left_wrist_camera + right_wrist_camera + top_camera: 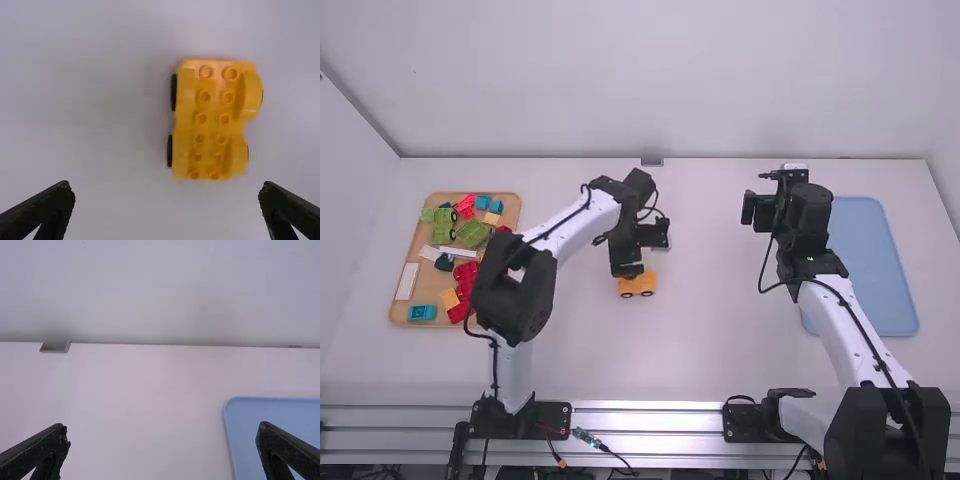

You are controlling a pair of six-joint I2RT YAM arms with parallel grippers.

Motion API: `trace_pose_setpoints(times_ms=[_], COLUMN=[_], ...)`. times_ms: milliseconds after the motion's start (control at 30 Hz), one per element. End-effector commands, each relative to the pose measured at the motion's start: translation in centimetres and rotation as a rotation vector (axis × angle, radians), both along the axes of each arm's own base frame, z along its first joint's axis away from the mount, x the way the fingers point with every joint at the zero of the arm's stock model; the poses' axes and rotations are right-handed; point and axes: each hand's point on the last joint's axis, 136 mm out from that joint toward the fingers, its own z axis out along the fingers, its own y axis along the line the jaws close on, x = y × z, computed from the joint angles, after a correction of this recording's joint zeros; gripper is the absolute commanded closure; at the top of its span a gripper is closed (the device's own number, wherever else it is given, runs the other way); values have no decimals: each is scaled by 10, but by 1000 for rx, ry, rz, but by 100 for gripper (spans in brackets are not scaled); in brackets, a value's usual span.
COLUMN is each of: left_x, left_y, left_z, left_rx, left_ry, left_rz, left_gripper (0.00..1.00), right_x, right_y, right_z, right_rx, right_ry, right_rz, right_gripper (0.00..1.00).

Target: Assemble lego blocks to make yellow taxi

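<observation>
Clock read on the high view, twelve pointing away from the arm bases. Yellow wheeled chassis [215,120] noted upright on the white table [710,340], studs bare, tray of parts well off at nine o'clock. Left gripper [167,186] held above the chassis, its fingers spread wide, nothing gripped. Right gripper [164,426] raised at about two o'clock from the chassis, equally wide and empty, near the blue tray [865,260]. In the wooden tray [428,275]: yellow-orange brick [449,298] towards six, second yellow-orange brick [492,218] towards one, blue brick [422,313] at seven, long white brick [407,282] at eight, green and red pieces loosely heaped between. Assembly judged barely begun; a body brick probably wanted next. Main risk: the chassis being rolled on its wheels if touched by one finger first, since it is not quite centred between them. If gripped over the curved fenders, slipping or twisting is likely. Once a brick is pressed on, poor stud alignment could leave it tilted, or the unbraced chassis could be shoved away. In the crowded tray, neighbouring pieces could be snagged by widely spread fingers.
</observation>
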Motion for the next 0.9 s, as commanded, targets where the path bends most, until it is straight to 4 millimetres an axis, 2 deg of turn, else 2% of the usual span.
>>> trace_pose_setpoints(times_ms=[0, 33, 167, 200, 233, 300, 333, 433, 467, 533, 567, 633, 733, 867], left_x=[21, 23, 54, 65, 68, 83, 84, 96, 97, 99, 96, 91, 79, 64], left_y=[21, 22, 59, 77, 82, 114, 117, 166, 170, 206, 230, 252, 278, 293], left_z=[30, 32, 52, 59, 61, 69, 70, 75, 75, 75, 75, 75, 74, 77], left_rx=[-10, -11, -30, -45, -51, -84, -86, -126, -127, -95, -40, 24, 118, 210], left_ry=[-63, -65, -125, -143, -146, -167, -168, -190, -193, -231, -276, -324, -393, -468], left_rz=[90, 100, 374, 490, 518, 719, 732, 1012, 1036, 1226, 1356, 1470, 1645, 1800], left_gripper=[1, 1, 1, 1, 1, 1, 1, 1, 1, 1, 1, 1, 1, 1], right_x=[5, 6, 6, 5, 5, 6, 6, 6, 6, 6, 6, 6, 6, 6], right_y=[-2, -2, -2, -1, -1, -1, -2, -2, -2, -2, -2, -1, -2, -2], right_z=[14, 14, 14, 14, 14, 14, 14, 14, 14, 14, 14, 14, 14, 15], right_rx=[-3, -3, -4, -16, -20, -25, -24, -25, -25, -25, -26, -26, -26, -26], right_ry=[-30, -31, -31, -30, -30, -32, -32, -33, -33, -33, -33, -33, -33, -37], right_rz=[-7, -7, -7, 5, 6, 7, 7, 7, 7, 6, 4, 6, 7, 4], right_gripper=[1, 1, 1, 1, 1, 1, 1, 1, 1, 1, 1, 1, 1, 1])
